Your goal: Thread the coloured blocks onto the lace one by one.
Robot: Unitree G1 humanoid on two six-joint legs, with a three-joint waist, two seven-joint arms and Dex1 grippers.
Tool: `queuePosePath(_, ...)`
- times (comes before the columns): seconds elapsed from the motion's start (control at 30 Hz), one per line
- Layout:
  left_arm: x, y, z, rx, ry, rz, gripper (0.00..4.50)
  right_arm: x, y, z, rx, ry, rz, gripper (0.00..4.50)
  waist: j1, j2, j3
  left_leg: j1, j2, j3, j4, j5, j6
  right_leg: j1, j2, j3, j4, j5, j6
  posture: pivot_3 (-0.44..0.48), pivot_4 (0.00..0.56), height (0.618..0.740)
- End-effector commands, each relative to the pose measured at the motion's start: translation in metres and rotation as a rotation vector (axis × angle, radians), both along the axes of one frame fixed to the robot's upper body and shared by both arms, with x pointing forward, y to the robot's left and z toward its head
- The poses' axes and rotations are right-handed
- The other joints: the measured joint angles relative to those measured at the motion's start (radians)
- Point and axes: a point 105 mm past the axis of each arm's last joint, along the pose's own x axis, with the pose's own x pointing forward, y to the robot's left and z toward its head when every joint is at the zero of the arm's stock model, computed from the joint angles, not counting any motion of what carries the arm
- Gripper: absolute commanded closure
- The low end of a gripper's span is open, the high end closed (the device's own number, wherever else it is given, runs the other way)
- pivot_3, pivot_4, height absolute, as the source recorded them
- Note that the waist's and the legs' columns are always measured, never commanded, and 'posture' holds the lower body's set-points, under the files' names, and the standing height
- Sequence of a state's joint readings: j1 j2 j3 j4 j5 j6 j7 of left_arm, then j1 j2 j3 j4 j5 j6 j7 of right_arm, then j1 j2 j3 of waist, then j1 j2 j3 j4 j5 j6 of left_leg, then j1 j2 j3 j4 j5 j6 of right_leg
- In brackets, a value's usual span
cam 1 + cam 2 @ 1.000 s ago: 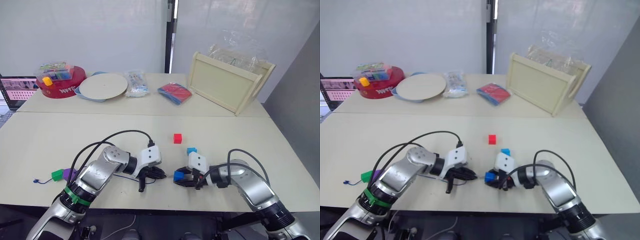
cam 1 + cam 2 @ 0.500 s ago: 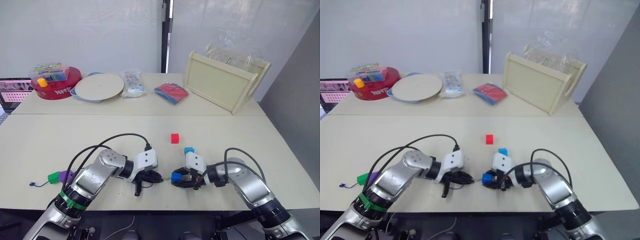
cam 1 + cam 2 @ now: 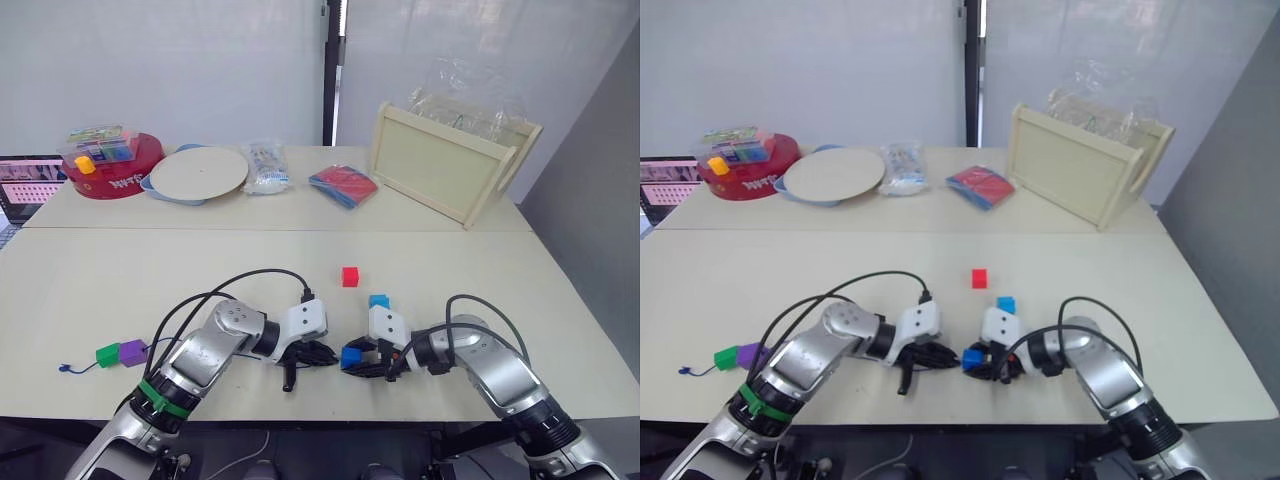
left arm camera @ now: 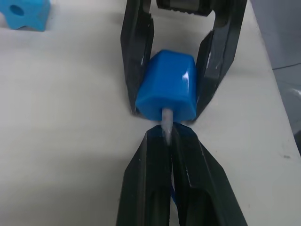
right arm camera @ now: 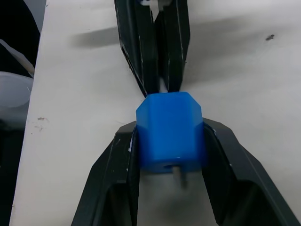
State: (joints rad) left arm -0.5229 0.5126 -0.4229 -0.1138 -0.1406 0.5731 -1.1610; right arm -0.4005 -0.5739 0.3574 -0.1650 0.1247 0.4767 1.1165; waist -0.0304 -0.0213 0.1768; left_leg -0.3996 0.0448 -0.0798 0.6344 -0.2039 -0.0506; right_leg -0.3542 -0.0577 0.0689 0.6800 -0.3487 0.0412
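Note:
My right gripper (image 3: 352,357) is shut on the dark blue block (image 4: 167,89), held just above the table near its front edge. My left gripper (image 4: 168,134) is shut on the lace's pale tip (image 4: 166,125) and presses up against that block. The tip goes into the block's hole and pokes out of the far face (image 5: 178,172). The lace runs back to the left, where the green block (image 3: 107,354) and the purple block (image 3: 132,351) sit on it near its knotted end (image 3: 66,367). The red block (image 3: 349,276) and the light blue block (image 3: 379,301) lie loose behind the grippers.
Along the far table stand a red round tub (image 3: 110,165), a pale plate (image 3: 202,172), a clear bag (image 3: 268,165), a red and blue packet (image 3: 347,186) and a wooden tray (image 3: 450,160). A laptop screen (image 3: 25,185) shows at the far left.
My left gripper has moved right up to the dark blue block, and the lace's tip now sits in its hole. The camera also shifted.

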Motion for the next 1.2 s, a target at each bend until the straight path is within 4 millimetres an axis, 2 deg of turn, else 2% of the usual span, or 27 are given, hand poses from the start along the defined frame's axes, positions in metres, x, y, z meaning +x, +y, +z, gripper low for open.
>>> queuePosePath(0.03,-0.014,-0.019,0.01,-0.051,-0.016,-0.118,4.5,-0.006,0.009,-0.009,-0.01,0.024,0.012,3.21,0.0,0.0,0.0,0.0,0.0,0.0,0.0,0.0,0.0,0.0,0.0,0.0,0.0,0.0,0.0,0.0,0.15,0.74)
queuePosePath(0.27,-0.007,-0.013,0.013,-0.051,-0.042,-0.071,4.5,-0.005,0.008,-0.012,-0.016,0.029,-0.01,3.21,-0.003,0.0,0.0,0.0,0.0,0.0,0.0,0.0,0.0,0.0,0.0,0.0,0.0,0.0,0.0,0.0,0.15,0.74)
queuePosePath(0.33,-0.007,-0.007,0.016,-0.052,-0.039,-0.067,3.76,-0.004,0.005,-0.014,-0.021,0.033,-0.024,3.21,-0.006,0.0,0.0,0.0,0.0,0.0,0.0,0.0,0.0,0.0,0.0,0.0,0.0,0.0,0.0,0.0,0.15,0.74)
queuePosePath(0.47,-0.004,0.007,0.02,-0.03,-0.052,-0.024,2.56,-0.004,0.001,-0.017,-0.029,0.037,-0.042,3.21,-0.012,0.0,0.0,0.001,0.0,0.0,0.0,0.0,0.0,0.0,0.0,0.0,0.0,0.0,0.0,0.0,0.15,0.74)
queuePosePath(0.6,-0.005,0.021,0.023,-0.018,-0.056,0.013,2.56,-0.005,-0.002,-0.018,-0.033,0.038,-0.052,3.21,-0.015,0.0,0.0,0.001,0.001,0.0,-0.001,0.0,0.0,0.0,0.0,0.0,0.0,0.0,0.0,0.0,0.15,0.74)
queuePosePath(0.77,-0.009,0.042,0.015,0.02,-0.052,0.076,2.56,-0.002,-0.004,-0.017,-0.035,0.034,-0.062,3.21,-0.015,0.0,0.0,0.001,0.001,0.0,-0.001,0.0,0.0,0.0,0.0,0.0,0.0,0.0,0.0,0.0,0.15,0.74)
queuePosePath(1.07,-0.011,0.049,-0.013,0.062,-0.068,0.118,2.56,0.001,-0.004,-0.014,-0.035,0.024,-0.063,3.21,-0.011,0.0,0.0,0.001,0.001,0.0,-0.001,0.0,0.0,0.0,0.0,0.0,0.0,0.0,0.0,0.0,0.15,0.74)
queuePosePath(1.2,-0.011,0.045,-0.018,0.037,-0.063,0.119,3.69,0.002,-0.004,-0.012,-0.034,0.018,-0.062,3.21,-0.01,0.0,-0.001,0.002,0.0,0.0,-0.001,0.0,0.0,0.002,0.0,0.0,0.0,0.0,0.0,0.0,0.15,0.74)
